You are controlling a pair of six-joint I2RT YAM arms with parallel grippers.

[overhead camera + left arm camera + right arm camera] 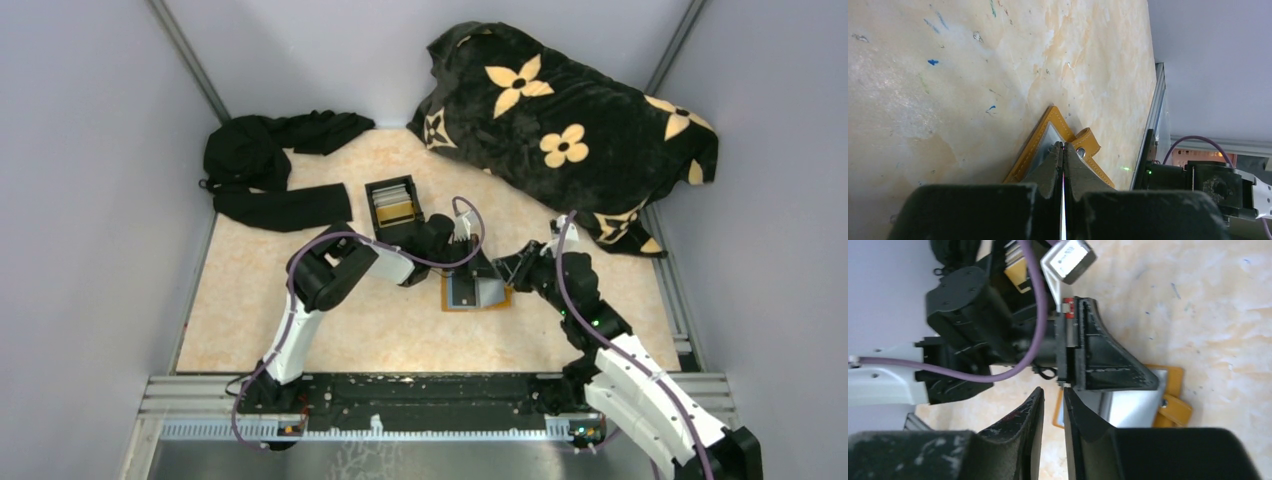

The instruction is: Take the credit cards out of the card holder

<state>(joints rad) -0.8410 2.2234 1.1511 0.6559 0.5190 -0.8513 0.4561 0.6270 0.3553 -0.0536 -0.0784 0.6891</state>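
One card holder point(1175, 376), one grey card point(1133, 407)

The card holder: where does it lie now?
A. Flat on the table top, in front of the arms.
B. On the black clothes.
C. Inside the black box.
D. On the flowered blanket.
A: the orange card holder lies flat on the pale table top, with the tips of the left gripper at it.

A lab robot cell: plain grey partition walls point(90, 150) enclose a marbled tabletop point(240, 295), aluminium rail point(190, 395) along the near edge.
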